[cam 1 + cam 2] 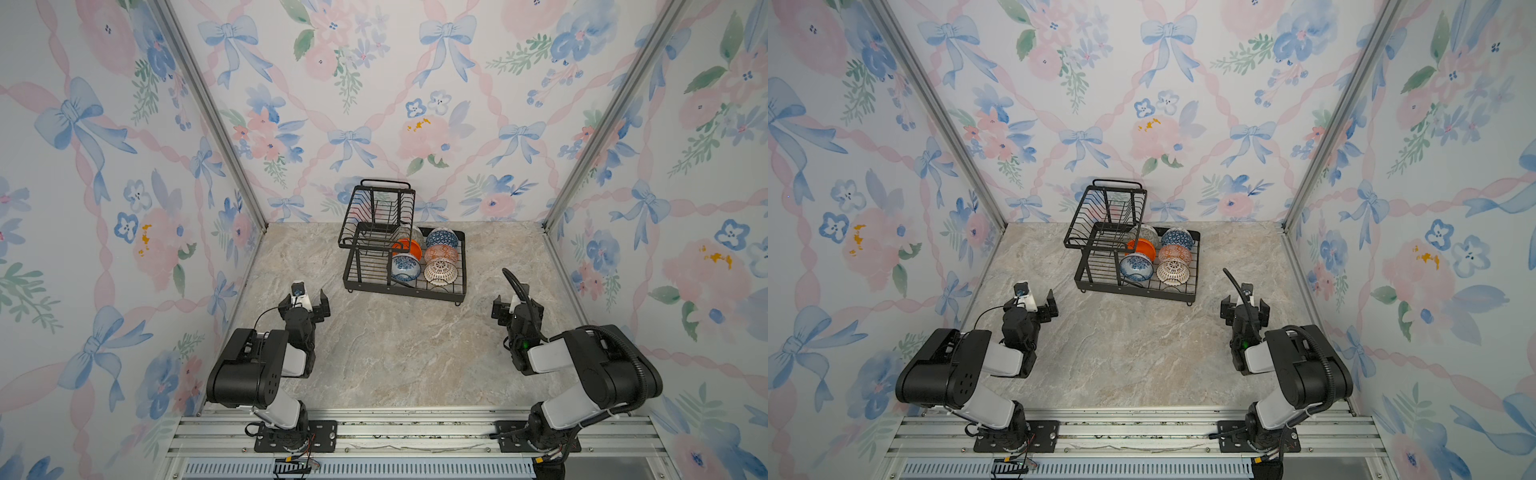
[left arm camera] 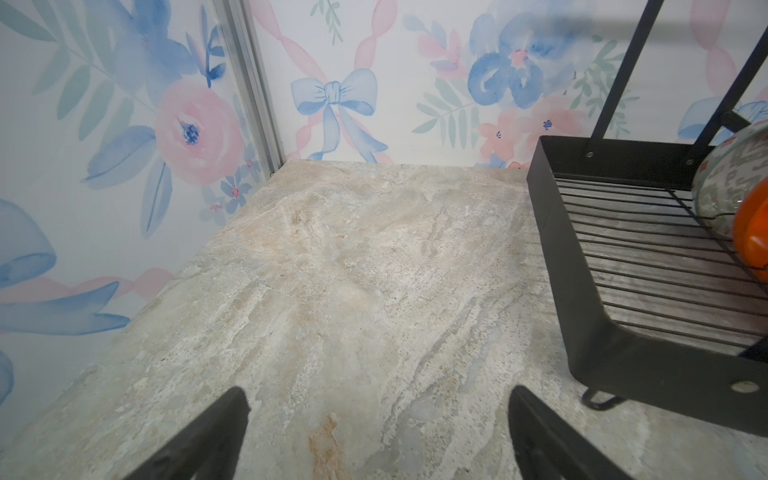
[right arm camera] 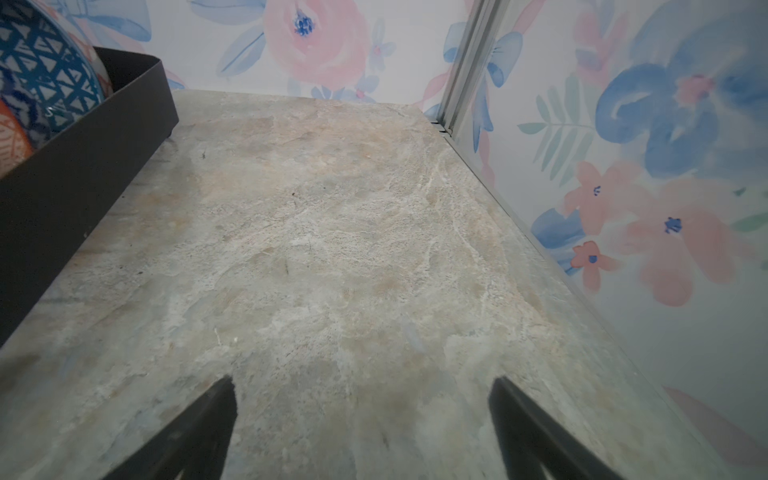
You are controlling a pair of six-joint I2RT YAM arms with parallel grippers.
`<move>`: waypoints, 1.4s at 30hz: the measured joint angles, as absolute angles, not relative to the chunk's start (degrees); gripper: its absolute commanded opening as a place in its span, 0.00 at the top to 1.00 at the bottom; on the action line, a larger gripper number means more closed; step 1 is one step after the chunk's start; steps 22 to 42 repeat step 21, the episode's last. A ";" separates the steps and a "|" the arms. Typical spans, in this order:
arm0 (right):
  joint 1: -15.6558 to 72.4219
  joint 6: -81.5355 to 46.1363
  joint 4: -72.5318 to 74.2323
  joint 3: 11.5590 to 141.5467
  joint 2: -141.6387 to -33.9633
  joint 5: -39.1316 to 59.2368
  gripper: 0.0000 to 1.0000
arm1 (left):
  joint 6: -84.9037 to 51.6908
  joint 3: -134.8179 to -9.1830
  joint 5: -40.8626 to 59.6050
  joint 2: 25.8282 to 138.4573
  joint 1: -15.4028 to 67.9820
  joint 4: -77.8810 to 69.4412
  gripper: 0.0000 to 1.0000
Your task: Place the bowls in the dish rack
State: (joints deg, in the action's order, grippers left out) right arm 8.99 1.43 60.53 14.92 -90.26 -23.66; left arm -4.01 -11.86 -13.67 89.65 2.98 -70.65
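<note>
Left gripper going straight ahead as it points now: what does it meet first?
Probably nothing near: the left gripper faces bare table, the dish rack lies off to one side, then comes the back wall. Depth is uncertain.

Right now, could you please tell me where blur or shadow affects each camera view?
In both top views light is even and the dish rack looks sharp; in the left wrist view the orange bowl is blurred at the edge; in the right wrist view the table darkens near the right gripper.

Top views: high, looking down toward the back wall (image 1: 374, 104), nearly identical. Wrist views: low over the tabletop (image 2: 332, 270), each catching a dish rack (image 2: 623, 365) edge.
</note>
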 measured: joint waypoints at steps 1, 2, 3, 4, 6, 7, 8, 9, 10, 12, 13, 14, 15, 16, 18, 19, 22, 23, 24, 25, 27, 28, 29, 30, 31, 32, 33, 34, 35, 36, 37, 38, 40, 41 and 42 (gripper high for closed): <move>8.73 1.39 59.88 15.73 -90.24 -22.98 0.03 | -4.01 -11.86 -13.67 89.65 2.98 -70.65 0.02; 8.19 1.28 58.76 17.17 -90.24 -21.93 0.03 | -4.01 -11.88 -13.67 89.65 2.98 -70.63 0.02; 7.55 1.06 57.80 18.61 -90.21 -20.78 0.03 | -4.01 -11.90 -13.67 89.65 2.98 -70.65 0.02; 6.85 0.86 57.04 19.84 -90.11 -19.81 0.03 | -4.01 -11.90 -13.67 89.65 2.98 -70.65 0.02; 5.72 0.45 56.40 21.10 -89.67 -18.44 0.03 | -4.01 -11.92 -13.67 89.65 2.98 -70.63 0.02; 5.52 0.36 56.27 21.26 -89.47 -18.09 0.03 | -4.01 -11.92 -13.67 89.65 2.98 -70.65 0.02; 5.28 0.23 56.07 21.28 -89.41 -17.65 0.03 | -3.99 -11.92 -13.67 89.65 2.98 -70.65 0.02; 5.26 0.14 55.59 21.28 -89.41 -17.30 0.03 | -4.01 -11.92 -13.67 89.65 2.98 -70.63 0.02; 5.23 0.05 55.18 21.28 -89.41 -16.97 0.03 | -3.99 -11.92 -13.67 89.65 2.98 -70.65 0.02; 5.23 0.03 54.39 21.28 -89.41 -16.38 0.03 | -3.99 -11.92 -13.67 89.65 2.98 -70.65 0.02; 5.23 0.01 54.08 21.28 -89.41 -16.23 0.03 | -3.99 -11.92 -13.67 89.65 2.98 -70.63 0.02; 5.23 0.01 53.93 21.28 -89.41 -16.05 0.03 | -3.99 -11.92 -13.67 89.65 2.98 -70.63 0.02; 5.21 0.01 53.87 21.28 -89.41 -16.01 0.03 | -3.99 -11.94 -13.67 89.65 2.98 -70.63 0.02; 5.23 0.01 53.82 21.28 -89.41 -15.94 0.03 | -3.99 -11.97 -13.67 89.65 2.98 -70.63 0.02; 5.21 0.01 53.76 21.28 -89.41 -15.77 0.03 | -3.99 -12.10 -13.67 89.65 2.98 -70.63 0.02; 5.21 0.01 53.74 21.28 -89.41 -15.66 0.03 | -3.99 -12.16 -13.67 89.65 2.98 -70.63 0.02; 5.23 0.01 53.74 21.28 -89.41 -15.59 0.03 | -3.99 -12.19 -13.67 89.65 2.98 -70.63 0.02; 5.23 0.01 53.74 21.28 -89.41 -15.59 0.03 | -3.99 -12.19 -13.67 89.65 2.98 -70.63 0.02; 5.23 0.01 53.74 21.28 -89.41 -15.59 0.03 | -3.99 -12.19 -13.67 89.65 2.98 -70.63 0.02; 5.23 0.01 53.74 21.28 -89.41 -15.59 0.03 | -3.99 -12.19 -13.67 89.65 2.98 -70.63 0.02; 5.23 0.01 53.74 21.28 -89.41 -15.59 0.03 | -3.99 -12.19 -13.67 89.65 2.98 -70.63 0.02; 5.23 0.01 53.74 21.28 -89.41 -15.59 0.03 | -3.99 -12.19 -13.67 89.65 2.98 -70.63 0.02; 5.23 0.01 53.74 21.28 -89.41 -15.59 0.03 | -3.99 -12.19 -13.67 89.65 2.98 -70.63 0.02; 5.23 0.01 53.74 21.28 -89.41 -15.59 0.03 | -3.99 -12.19 -13.67 89.65 2.98 -70.63 0.02; 5.23 0.01 53.74 21.28 -89.41 -15.59 0.03 | -3.99 -12.19 -13.67 89.65 2.98 -70.63 0.02; 5.23 0.01 53.74 21.28 -89.41 -15.59 0.03 | -3.99 -12.19 -13.67 89.65 2.98 -70.63 0.02; 5.23 0.01 53.74 21.28 -89.41 -15.59 0.03 | -3.99 -12.19 -13.67 89.65 2.98 -70.63 0.02; 5.23 0.01 53.74 21.28 -89.41 -15.59 0.03 | -3.99 -12.19 -13.67 89.65 2.98 -70.63 0.02; 5.23 0.01 53.74 21.28 -89.41 -15.59 0.03 | -3.99 -12.19 -13.67 89.65 2.98 -70.63 0.02; 5.23 0.01 53.74 21.28 -89.41 -15.59 0.03 | -3.99 -12.19 -13.67 89.65 2.98 -70.63 0.02; 5.23 0.01 53.74 21.28 -89.41 -15.59 0.03 | -3.99 -12.19 -13.67 89.65 2.98 -70.63 0.02; 5.23 0.01 53.74 21.28 -89.41 -15.59 0.03 | -3.99 -12.19 -13.67 89.65 2.98 -70.63 0.02; 5.23 0.01 53.74 21.28 -89.41 -15.59 0.03 | -3.99 -12.19 -13.67 89.65 2.98 -70.63 0.02; 5.23 0.01 53.74 21.28 -89.41 -15.59 0.03 | -3.99 -12.19 -13.67 89.65 2.98 -70.63 0.02; 5.23 0.01 53.74 21.28 -89.41 -15.59 0.03 | -3.99 -12.19 -13.67 89.65 2.98 -70.63 0.02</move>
